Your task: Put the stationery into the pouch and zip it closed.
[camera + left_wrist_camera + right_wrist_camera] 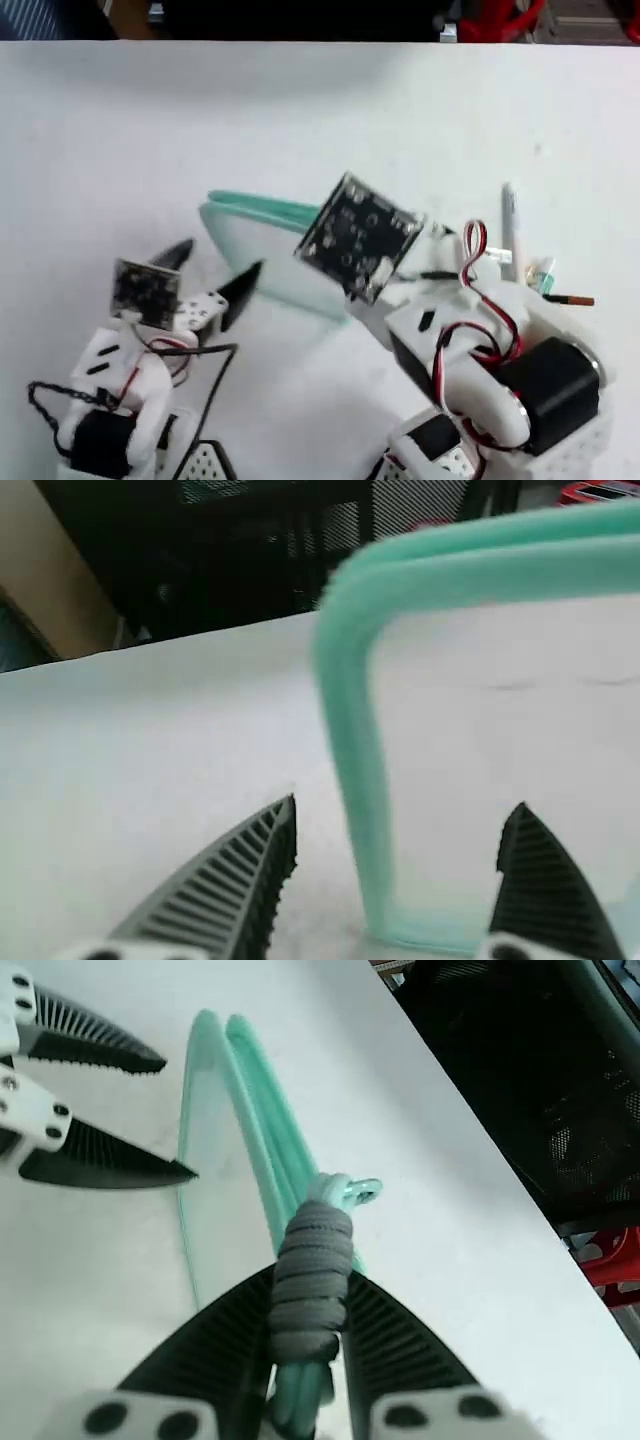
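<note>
- From where I stand, a flat see-through pouch point(265, 255) with mint-green edging sits near the middle of the white table point(120, 120), between the two arms.
- The left claw point(405, 805) is spread wide, its two black ribbed fingers point(240, 880) set either side of a corner of the pouch. The mint edge runs down between them, nearer one finger than the other. I cannot tell whether either finger touches it.
- The right claw point(312, 1278) is pinched narrow on a grey woven cord point(312, 1250) at the pouch's zip end, with thin mint strands running down between the fingers below it.
- Just past the cord, a small mint ring-shaped tab point(357, 1192) sticks out from the doubled green edge.
- In the high view the right arm's square black circuit board point(355, 240) hangs over the pouch's end and hides that claw.
- The stationery lies outside the pouch, on the bare table beyond the right arm. There is a slim white pen point(510, 225), a small green-and-white piece point(541, 276) just beside it, and a thin dark stick point(565, 298) with a reddish tip.
- These three things lie close together, well apart from the pouch, with the right arm between them and it.
</note>
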Robot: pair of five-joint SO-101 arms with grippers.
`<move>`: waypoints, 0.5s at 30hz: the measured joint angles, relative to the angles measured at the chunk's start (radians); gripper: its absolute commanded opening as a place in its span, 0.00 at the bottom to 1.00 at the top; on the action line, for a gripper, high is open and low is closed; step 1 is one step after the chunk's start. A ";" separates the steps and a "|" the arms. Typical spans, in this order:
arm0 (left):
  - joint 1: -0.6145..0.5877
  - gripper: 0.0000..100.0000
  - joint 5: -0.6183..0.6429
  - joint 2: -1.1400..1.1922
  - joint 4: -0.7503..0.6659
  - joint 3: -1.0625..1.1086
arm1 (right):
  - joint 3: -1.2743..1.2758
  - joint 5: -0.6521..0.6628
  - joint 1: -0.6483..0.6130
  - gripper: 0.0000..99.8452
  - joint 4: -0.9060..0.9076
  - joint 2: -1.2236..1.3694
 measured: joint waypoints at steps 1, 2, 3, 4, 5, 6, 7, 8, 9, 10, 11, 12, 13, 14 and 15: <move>-0.026 0.32 0.000 0.000 0.005 -0.014 | 0.014 0.017 0.000 0.02 0.000 -0.012; -0.052 0.32 -0.005 0.000 0.018 -0.031 | 0.029 0.032 0.002 0.02 0.000 -0.025; -0.068 0.32 -0.026 0.000 0.034 -0.049 | 0.040 0.046 0.011 0.02 0.000 -0.034; -0.071 0.32 -0.063 0.000 0.055 -0.072 | 0.049 0.060 0.026 0.02 0.000 -0.037; -0.068 0.32 -0.106 -0.002 0.077 -0.094 | 0.054 0.075 0.038 0.02 0.000 -0.037; -0.068 0.32 -0.146 -0.002 0.097 -0.115 | 0.058 0.089 0.057 0.02 0.000 -0.037; -0.061 0.32 -0.184 -0.002 0.110 -0.132 | 0.061 0.106 0.072 0.02 0.000 -0.038; -0.049 0.32 -0.226 -0.002 0.117 -0.141 | 0.063 0.121 0.087 0.02 0.000 -0.043; -0.025 0.32 -0.275 -0.002 0.117 -0.146 | 0.063 0.138 0.103 0.02 0.000 -0.051; 0.003 0.32 -0.325 -0.002 0.117 -0.150 | 0.063 0.153 0.115 0.02 0.000 -0.058; 0.034 0.32 -0.376 -0.002 0.120 -0.153 | 0.063 0.172 0.124 0.02 0.000 -0.069; 0.061 0.32 -0.425 -0.002 0.124 -0.153 | 0.063 0.189 0.130 0.02 0.000 -0.080; 0.083 0.32 -0.470 -0.002 0.126 -0.153 | 0.071 0.207 0.135 0.02 0.000 -0.097; 0.092 0.32 -0.505 -0.002 0.126 -0.153 | 0.091 0.227 0.138 0.02 0.000 -0.121; 0.094 0.32 -0.540 -0.002 0.126 -0.155 | 0.117 0.245 0.140 0.02 0.000 -0.147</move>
